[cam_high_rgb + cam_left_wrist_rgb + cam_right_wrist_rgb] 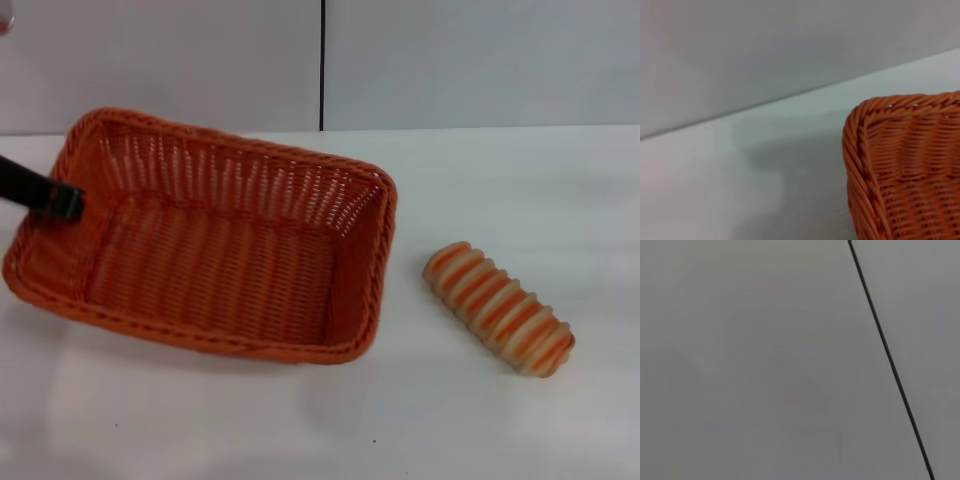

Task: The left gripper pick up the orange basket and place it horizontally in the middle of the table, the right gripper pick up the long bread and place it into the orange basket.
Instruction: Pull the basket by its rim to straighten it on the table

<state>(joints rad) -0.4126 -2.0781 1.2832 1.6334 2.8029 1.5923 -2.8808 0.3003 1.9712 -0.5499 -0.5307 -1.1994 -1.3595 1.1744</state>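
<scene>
The orange basket (215, 240) is held by its left end, raised off the white table (480, 420) at left of centre, its long side running roughly left to right and turned a little. The black tip of my left gripper (55, 200) reaches in over the basket's left end, against the inside of its short wall. One corner of the basket (900, 165) shows at the lower right of the left wrist view. The long bread (500, 308), cream with orange ridges, lies slantwise on the table to the right of the basket, apart from it. My right gripper is out of view.
A pale wall with a vertical black seam (322, 65) stands behind the table. The right wrist view shows only that wall and seam (890, 365). Bare tabletop (740, 175) lies in front of the basket and around the bread.
</scene>
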